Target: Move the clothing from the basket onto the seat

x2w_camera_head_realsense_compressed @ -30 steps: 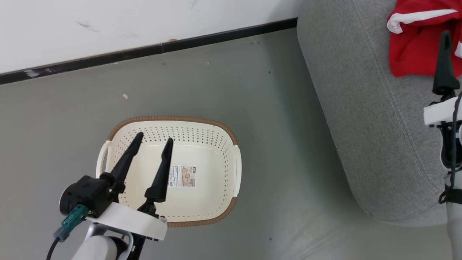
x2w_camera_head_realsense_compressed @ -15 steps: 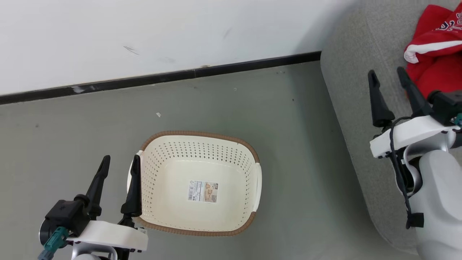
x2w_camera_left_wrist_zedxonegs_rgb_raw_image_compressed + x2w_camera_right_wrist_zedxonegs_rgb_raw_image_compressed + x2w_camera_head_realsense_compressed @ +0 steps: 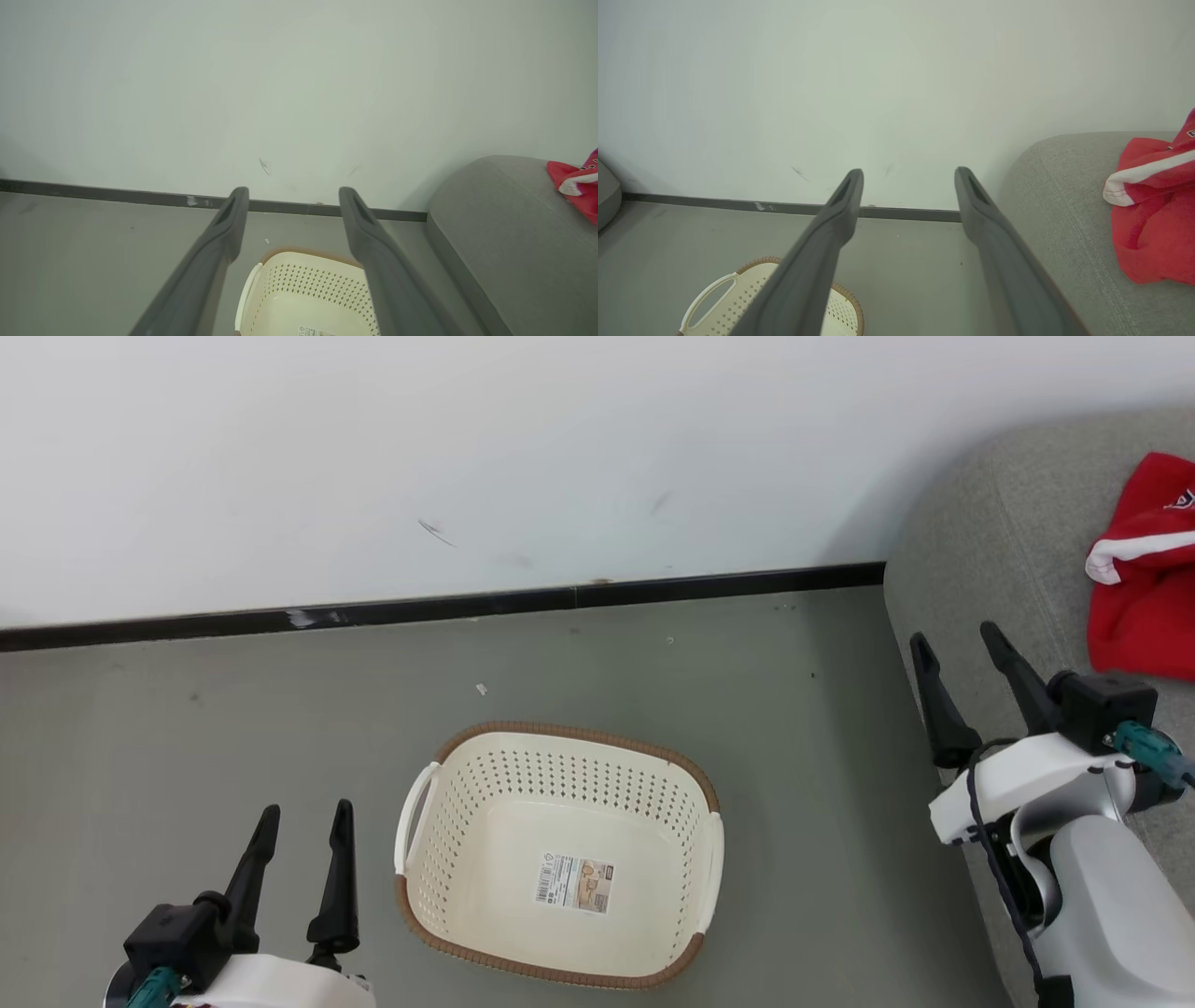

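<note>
head view looks down on the clothing (image 3: 1144, 607), a bunched heap of bright red fabric with a broad white stripe folded across it and a trace of small lettering near its upper edge. the heap is cut off by the picture's right border, so how many garments make it up cannot be told. it lies on the seat (image 3: 990, 551), a grey woven-textured sofa with a rounded corner and a stitched seam, and sits to the right of the right gripper (image 3: 954, 635), a little beyond its fingertips and not touching them. that gripper's two dark fingers are spread apart over the seat's rounded edge, grey fabric showing between them. the left gripper (image 3: 307, 809) has its fingers spread too, with bare floor (image 3: 233, 728) between them. just to its right stands the basket (image 3: 579, 733), upright on the grey-green floor, cream-white with rows of small holes in its walls, a brown woven-look rim and a handle on each side. a printed label (image 3: 574, 884) shows on its pale bottom. the basket stands between the two grippers, nearer the left one and well apart from the seat. beyond both sets of fingertips runs a dark baseboard (image 3: 467, 607) under a white wall (image 3: 560, 448).
</note>
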### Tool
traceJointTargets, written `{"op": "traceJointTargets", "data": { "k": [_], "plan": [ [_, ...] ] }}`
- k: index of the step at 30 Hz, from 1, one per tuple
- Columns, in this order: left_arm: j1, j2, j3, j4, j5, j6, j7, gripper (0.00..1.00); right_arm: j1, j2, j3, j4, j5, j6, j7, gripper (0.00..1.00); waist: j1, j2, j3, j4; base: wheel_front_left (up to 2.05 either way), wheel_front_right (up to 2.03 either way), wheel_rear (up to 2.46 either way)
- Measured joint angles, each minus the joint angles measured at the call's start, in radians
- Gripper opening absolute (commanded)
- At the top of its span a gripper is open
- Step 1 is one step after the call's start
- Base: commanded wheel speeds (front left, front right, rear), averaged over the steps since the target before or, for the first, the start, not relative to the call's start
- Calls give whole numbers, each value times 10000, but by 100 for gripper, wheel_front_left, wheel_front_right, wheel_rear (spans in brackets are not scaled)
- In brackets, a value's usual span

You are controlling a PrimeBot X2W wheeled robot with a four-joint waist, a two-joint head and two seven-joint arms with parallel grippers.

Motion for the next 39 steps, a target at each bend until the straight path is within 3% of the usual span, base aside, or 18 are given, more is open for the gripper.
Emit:
{"op": "traceJointTargets", "data": {
  "k": [24,25,31,39],
  "plan": [
    [741,-21,-127,727,4,-226,-13,100,2327,307,-516,-311,-190,0,2,100,0,0,-1676,885,0,0,0],
    [779,-52,-148,817,4,-224,4,0,2378,324,-508,-228,-186,2,4,0,0,1,-1690,895,0,0,0],
    [1022,-313,-274,1260,-13,-221,17,0,2888,543,-497,265,-155,8,59,0,0,0,-1695,899,0,0,0],
    [1023,-341,-182,1279,-853,-353,259,0,2584,550,-1112,564,623,6,472,0,0,0,-1695,917,0,0,0]
  ]
}}
